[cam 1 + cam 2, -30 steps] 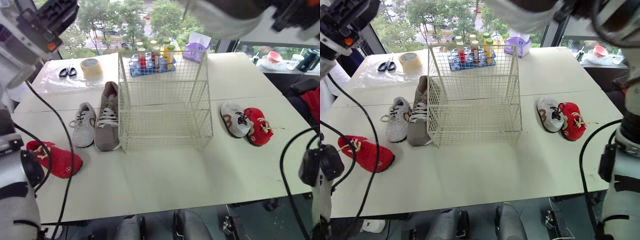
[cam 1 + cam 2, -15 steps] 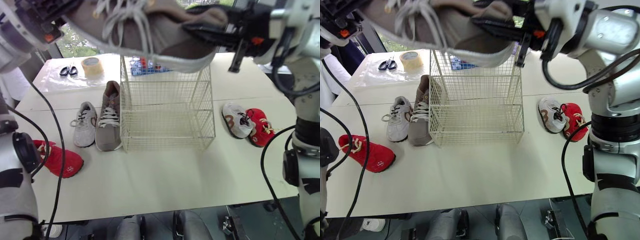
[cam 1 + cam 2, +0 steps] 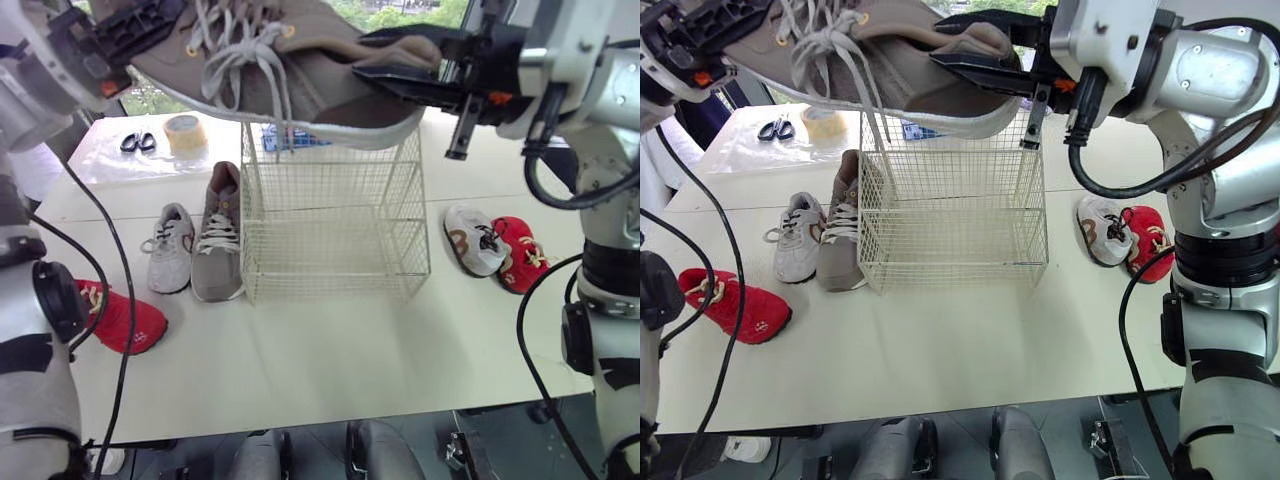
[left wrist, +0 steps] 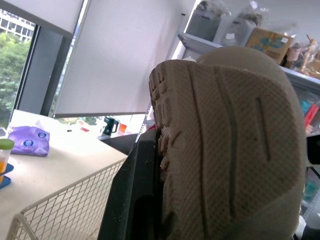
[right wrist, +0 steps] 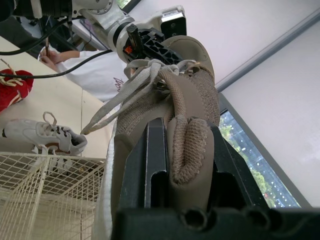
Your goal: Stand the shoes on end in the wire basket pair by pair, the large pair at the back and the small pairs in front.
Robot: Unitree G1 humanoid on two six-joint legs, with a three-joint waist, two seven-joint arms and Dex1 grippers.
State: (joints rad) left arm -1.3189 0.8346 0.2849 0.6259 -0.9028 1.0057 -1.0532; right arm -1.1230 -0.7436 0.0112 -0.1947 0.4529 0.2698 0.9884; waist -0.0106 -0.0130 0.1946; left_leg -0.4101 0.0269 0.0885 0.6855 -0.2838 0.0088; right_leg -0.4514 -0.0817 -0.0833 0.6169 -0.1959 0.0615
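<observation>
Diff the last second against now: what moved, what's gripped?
The large tan shoe, clamped between the left gripper at the toe and the right gripper at the heel, has come down from the top of view to hang lengthwise above the wire basket. Its mate and the small shoes on the table stayed put.

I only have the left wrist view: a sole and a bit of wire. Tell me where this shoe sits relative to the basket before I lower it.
Observer: The large tan shoe hangs lengthwise above the wire basket, sole down, not yet inside.
Operator: Report what the right arm is doing.
Observer: The right gripper is clamped on the heel collar, and the left gripper holds the toe end.
Operator: Tell me what's in the basket.
Observer: No shoes stand in it yet. The matching tan shoe lies on the table just left of the basket, beside a small grey shoe.
</observation>
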